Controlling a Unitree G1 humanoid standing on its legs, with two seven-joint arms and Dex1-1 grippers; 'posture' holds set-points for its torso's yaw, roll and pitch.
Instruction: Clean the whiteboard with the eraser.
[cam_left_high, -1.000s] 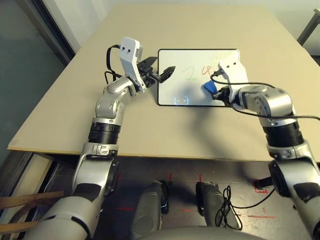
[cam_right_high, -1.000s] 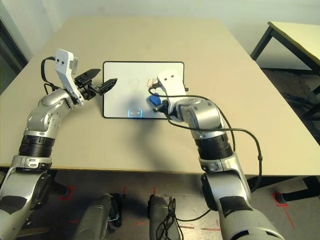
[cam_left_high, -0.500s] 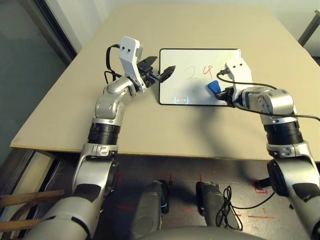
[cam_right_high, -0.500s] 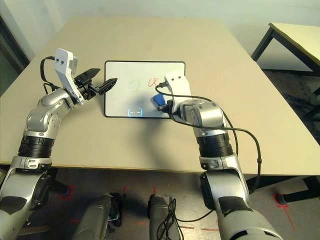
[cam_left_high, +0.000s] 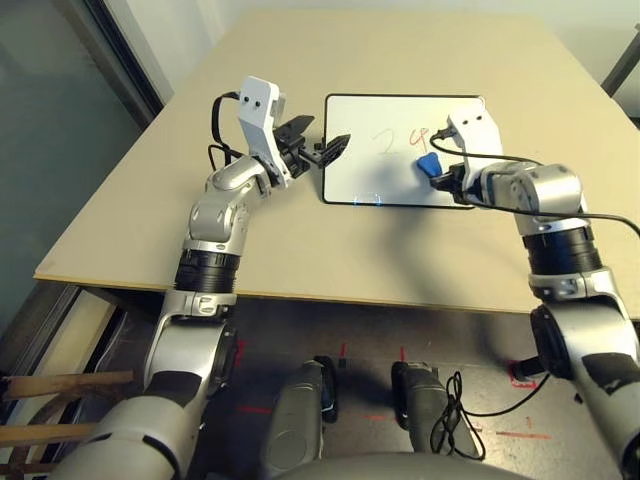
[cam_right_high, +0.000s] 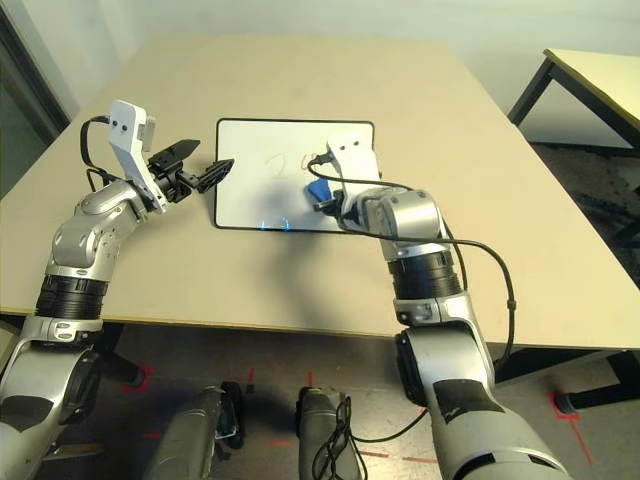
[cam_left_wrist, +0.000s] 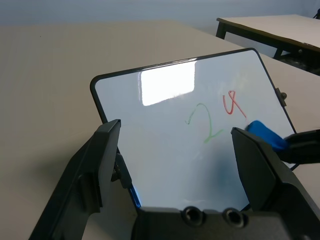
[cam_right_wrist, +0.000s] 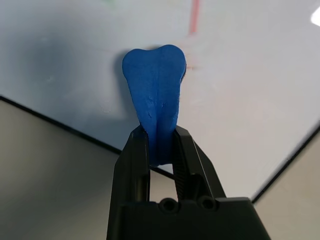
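Observation:
The whiteboard (cam_left_high: 370, 170) lies flat on the table, with a green "2" (cam_left_wrist: 205, 122) and a red mark (cam_left_wrist: 231, 102) drawn on it. My right gripper (cam_left_high: 441, 178) is shut on the blue eraser (cam_left_high: 427, 165), whose free end presses on the board just below the red mark, near the board's right side. In the right wrist view the eraser (cam_right_wrist: 155, 95) sticks out from between the shut fingers onto the white surface (cam_right_wrist: 240, 100). My left gripper (cam_left_high: 330, 130) hovers open over the board's left edge, holding nothing.
The beige table (cam_left_high: 300, 250) extends well beyond the board on all sides. Its left edge drops off beside a dark wall. A second table (cam_right_high: 600, 80) stands apart at the far right.
The head view has shifted slightly. My right gripper has slid the eraser a little farther across the board toward the red mark. The left arm has kept its pose.

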